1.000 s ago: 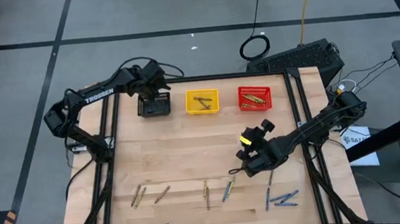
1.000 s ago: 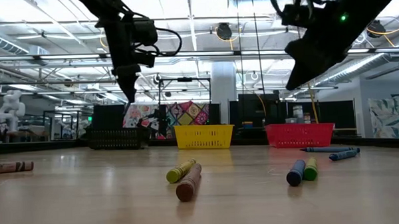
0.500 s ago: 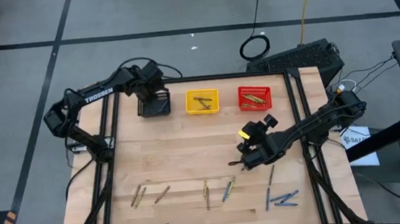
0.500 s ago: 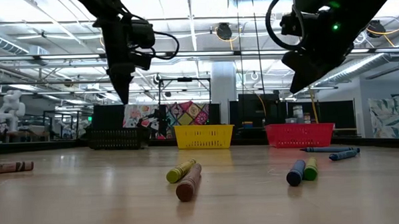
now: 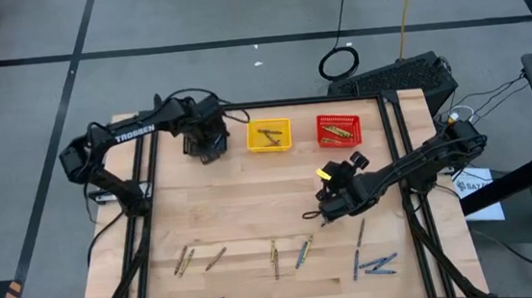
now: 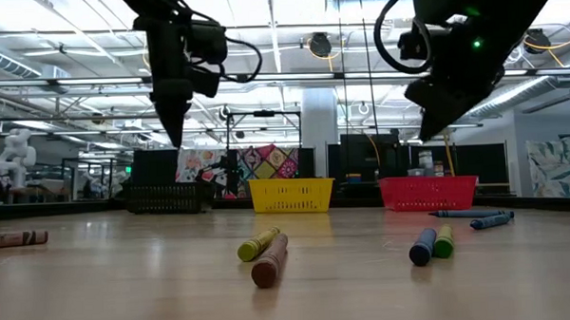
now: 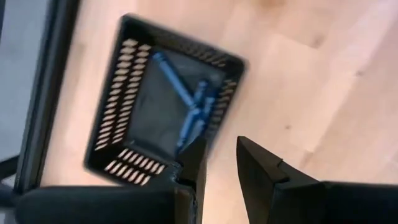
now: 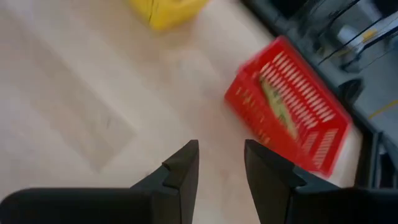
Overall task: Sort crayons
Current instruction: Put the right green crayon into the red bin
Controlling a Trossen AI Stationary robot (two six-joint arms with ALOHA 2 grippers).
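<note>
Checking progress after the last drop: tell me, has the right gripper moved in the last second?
Yes. In the high view the right gripper has drawn back from the loose crayons near the front edge, shifting slightly toward the red basket; its fingers stand open and empty.

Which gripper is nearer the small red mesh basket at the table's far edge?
Right. The right gripper hangs above the middle of the table, a short way in front of the red mesh basket. The left gripper sits over the black mesh basket, two baskets away.
</note>
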